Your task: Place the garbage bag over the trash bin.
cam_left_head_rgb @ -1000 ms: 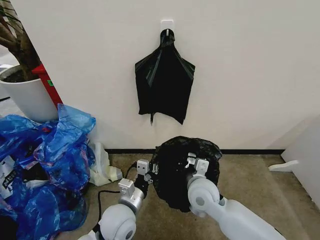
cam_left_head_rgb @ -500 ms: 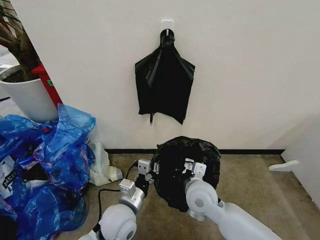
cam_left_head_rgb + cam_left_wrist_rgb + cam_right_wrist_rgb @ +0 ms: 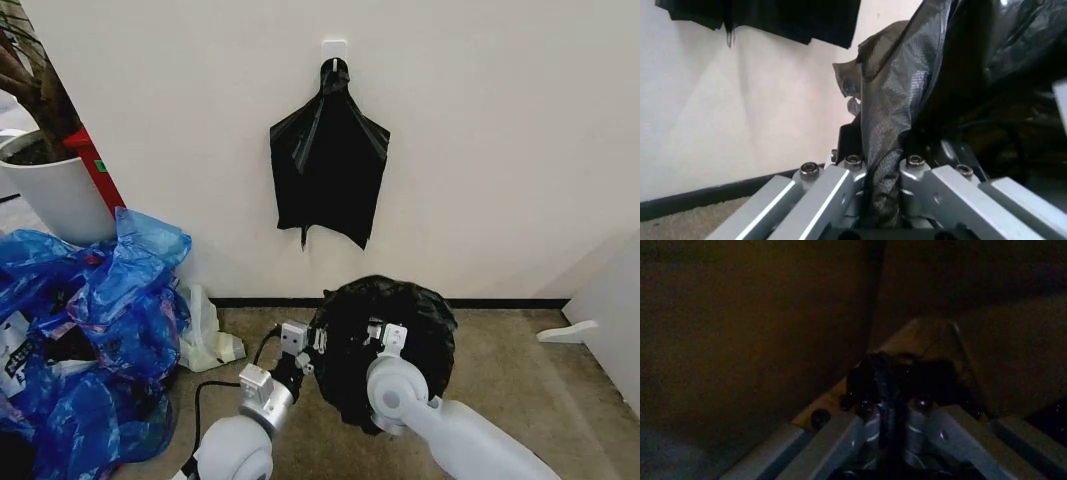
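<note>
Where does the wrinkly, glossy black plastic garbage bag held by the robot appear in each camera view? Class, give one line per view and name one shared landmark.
Head view: the wrinkly glossy black plastic garbage bag sits low at centre, between both arms, before the wall.
Left wrist view: its film rises from between the shut jaws of the left gripper.
Right wrist view: dark film surrounds the right gripper, jaws shut on a fold.
Shared landmark: the flat black bag hanging on the wall.

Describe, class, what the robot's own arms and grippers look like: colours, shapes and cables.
Both arms are glossy white with rounded, ball-like joints. The left gripper and right gripper are pale silver-grey metal blocks with angular bars and bolts. A black cable loops beside the left arm.
</note>
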### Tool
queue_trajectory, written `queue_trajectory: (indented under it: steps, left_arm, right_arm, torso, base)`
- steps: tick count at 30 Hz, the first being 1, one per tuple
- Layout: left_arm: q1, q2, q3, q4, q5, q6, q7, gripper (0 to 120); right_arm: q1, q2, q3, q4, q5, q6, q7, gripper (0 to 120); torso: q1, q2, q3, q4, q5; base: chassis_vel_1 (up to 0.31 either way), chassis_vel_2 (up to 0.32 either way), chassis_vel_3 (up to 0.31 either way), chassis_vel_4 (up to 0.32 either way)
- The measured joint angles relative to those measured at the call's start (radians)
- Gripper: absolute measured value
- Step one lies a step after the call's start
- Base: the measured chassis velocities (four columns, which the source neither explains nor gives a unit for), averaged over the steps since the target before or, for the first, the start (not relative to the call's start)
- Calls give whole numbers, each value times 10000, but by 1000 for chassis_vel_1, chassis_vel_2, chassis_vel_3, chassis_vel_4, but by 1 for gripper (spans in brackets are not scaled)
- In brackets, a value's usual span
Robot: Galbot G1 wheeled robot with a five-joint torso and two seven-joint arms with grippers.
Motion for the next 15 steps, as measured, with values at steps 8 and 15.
queue_trajectory:
  steps: [8, 15]
  left_arm:
    - [95, 120, 61, -226, 6, 63, 203, 1]
    - [-1, 197, 133, -127, 4, 64, 317, 1]
  right_arm:
    - [-201, -28, 242, -144, -248, 51, -82, 0]
    - [-586, -276, 402, 339, -292, 82, -42, 0]
  torso:
    - [0, 0, 0, 1, 1]
    - [0, 0, 0, 0, 1]
  base:
    - [0, 0, 0, 0]
    - [0, 0, 0, 0]
